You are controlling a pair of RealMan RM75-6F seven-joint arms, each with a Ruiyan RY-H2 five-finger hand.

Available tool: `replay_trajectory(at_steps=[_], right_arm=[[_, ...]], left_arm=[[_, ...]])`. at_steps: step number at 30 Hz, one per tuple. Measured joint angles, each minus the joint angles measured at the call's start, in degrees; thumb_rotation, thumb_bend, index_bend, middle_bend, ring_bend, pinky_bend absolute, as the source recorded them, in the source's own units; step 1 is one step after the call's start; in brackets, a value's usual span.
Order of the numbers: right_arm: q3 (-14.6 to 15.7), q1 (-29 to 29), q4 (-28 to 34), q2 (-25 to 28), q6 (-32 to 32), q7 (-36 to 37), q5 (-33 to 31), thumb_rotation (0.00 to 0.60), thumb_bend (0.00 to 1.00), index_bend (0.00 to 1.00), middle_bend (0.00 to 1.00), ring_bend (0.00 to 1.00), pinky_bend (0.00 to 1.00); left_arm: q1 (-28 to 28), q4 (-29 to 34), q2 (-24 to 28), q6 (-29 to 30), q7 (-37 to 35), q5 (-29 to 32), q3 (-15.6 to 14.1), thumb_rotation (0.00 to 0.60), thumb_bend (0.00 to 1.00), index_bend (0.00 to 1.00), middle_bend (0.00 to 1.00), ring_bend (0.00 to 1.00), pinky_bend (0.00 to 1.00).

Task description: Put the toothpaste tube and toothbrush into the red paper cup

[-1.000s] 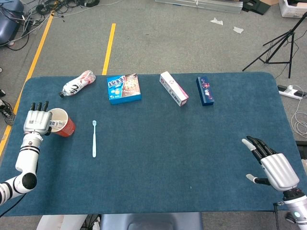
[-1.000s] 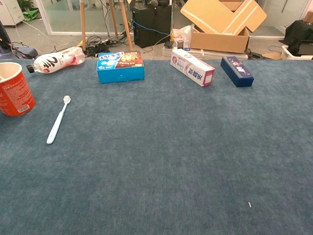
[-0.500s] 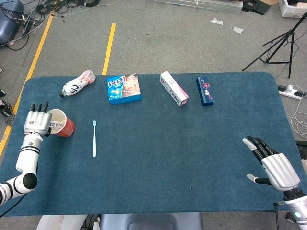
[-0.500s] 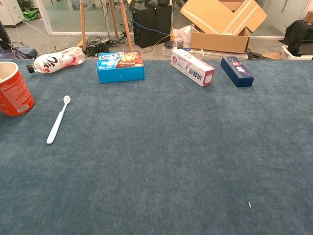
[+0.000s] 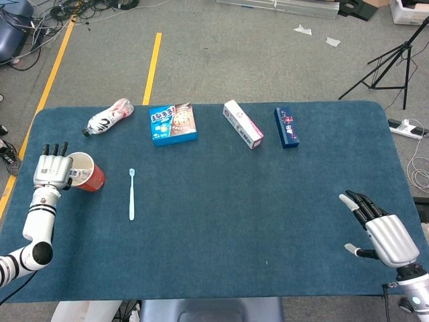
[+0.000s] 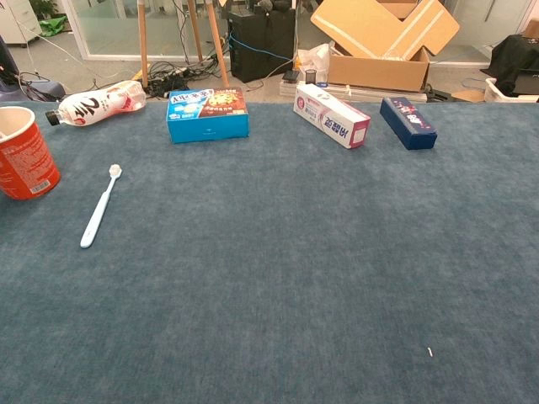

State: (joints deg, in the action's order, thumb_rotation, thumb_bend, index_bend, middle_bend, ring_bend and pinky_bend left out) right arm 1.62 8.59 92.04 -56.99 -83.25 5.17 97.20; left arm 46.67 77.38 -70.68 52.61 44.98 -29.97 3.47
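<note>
The red paper cup (image 5: 87, 174) (image 6: 25, 155) stands upright near the table's left edge. My left hand (image 5: 52, 170) is right against the cup's left side with its fingers straight and apart; whether it touches the cup is unclear. A light blue toothbrush (image 5: 131, 194) (image 6: 99, 207) lies flat just right of the cup. The white and pink toothpaste box (image 5: 242, 124) (image 6: 331, 114) lies at the back centre. My right hand (image 5: 379, 228) hovers near the front right corner, fingers spread and holding nothing. The chest view shows neither hand.
At the back lie a plastic bottle (image 5: 108, 117) (image 6: 95, 103) on its side, a blue snack box (image 5: 173, 123) (image 6: 207, 114) and a dark blue box (image 5: 286, 127) (image 6: 408, 122). The blue table cloth (image 5: 255, 215) spans the middle.
</note>
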Motion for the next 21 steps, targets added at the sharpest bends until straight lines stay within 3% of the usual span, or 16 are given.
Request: replay_trajectory(at_steps=[11,21], right_arm=[[0.0,0.0,-0.4,-0.1,-0.1,0.4,0.0,0.6,0.0,0.07,0.09,0.11,0.43],[0.0,-0.1,-0.6,-0.2,-0.2,0.8,0.0,0.6,0.0,0.07,0.09,0.11,0.43]], left_arm=[[0.1,-0.1,-0.4,0.0,-0.2,-0.3,-0.1,0.6,0.4,0.38,0.0,0.0,0.0],[0.0,-0.4,-0.6,0.1,-0.9,-1.1,0.0,0.6,0.4,0.36,0.0,0.0,0.0]])
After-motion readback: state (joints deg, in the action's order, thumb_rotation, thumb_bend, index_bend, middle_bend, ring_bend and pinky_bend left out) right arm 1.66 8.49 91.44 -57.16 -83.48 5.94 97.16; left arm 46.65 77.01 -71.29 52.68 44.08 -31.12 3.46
